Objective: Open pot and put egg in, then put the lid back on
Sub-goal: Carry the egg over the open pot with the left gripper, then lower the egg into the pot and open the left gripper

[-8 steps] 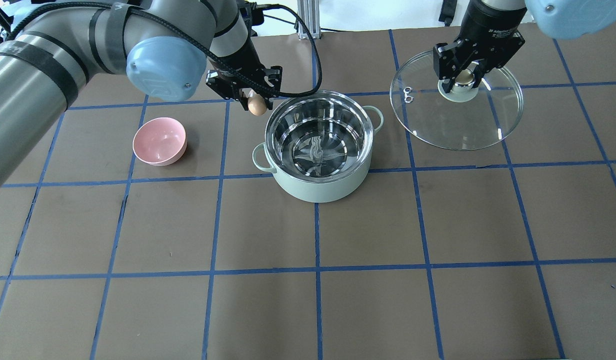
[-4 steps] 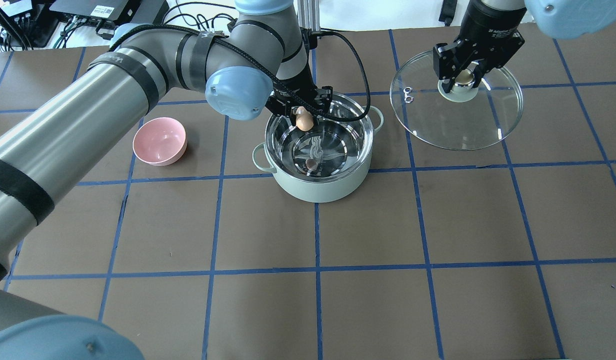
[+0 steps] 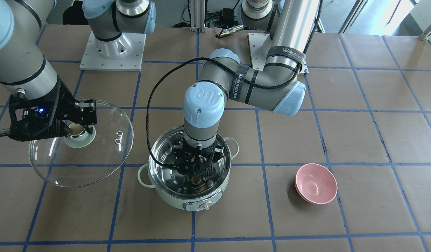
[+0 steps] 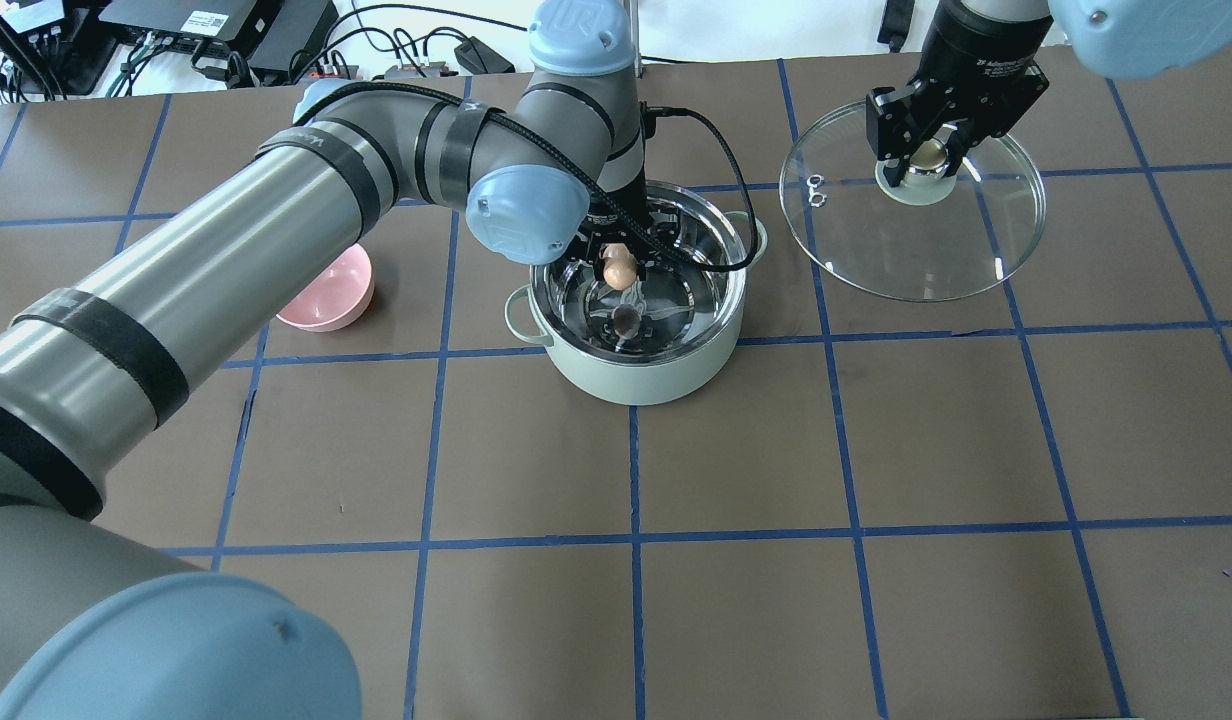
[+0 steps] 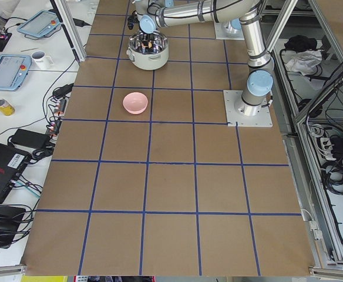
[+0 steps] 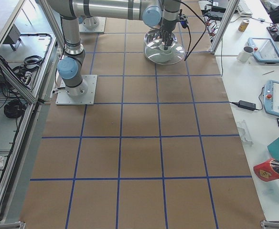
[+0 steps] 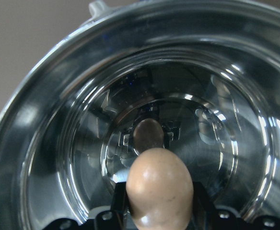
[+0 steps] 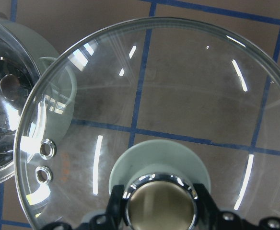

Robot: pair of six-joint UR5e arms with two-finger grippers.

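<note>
**Egg now over the middle of the open pot, lid waiting off to one side**

A second ago the left claw (image 4: 618,260) held the egg (image 4: 619,268) just outside the pot (image 4: 641,378), beside its rim. Half a second ago it had crossed over the rim. Now the arm has swung further in and the egg hangs inside the pot's mouth, over the centre of the shiny floor. The left claw is closed on the egg, with a finger on either side of it in the left wrist view. The egg's dark reflection on the steel sits apart from the egg itself, so I judge it is not yet resting on the bottom.

The right claw (image 4: 926,152) has not moved. It stays clamped on the knob (image 8: 160,205) of the glass lid (image 4: 916,255), holding the lid to the side of the pot, well clear of the opening. The lid's edge is clear of the counter (image 4: 776,450). The pink bowl (image 3: 316,183) sits on the pot's other side, untouched.

For the task, the opening step is done and the egg step is nearly done. What remains is probably a short descent and a gentle release, since an egg dropped onto bare steel could crack. After that the left arm must clear the pot before the lid goes back on
</note>
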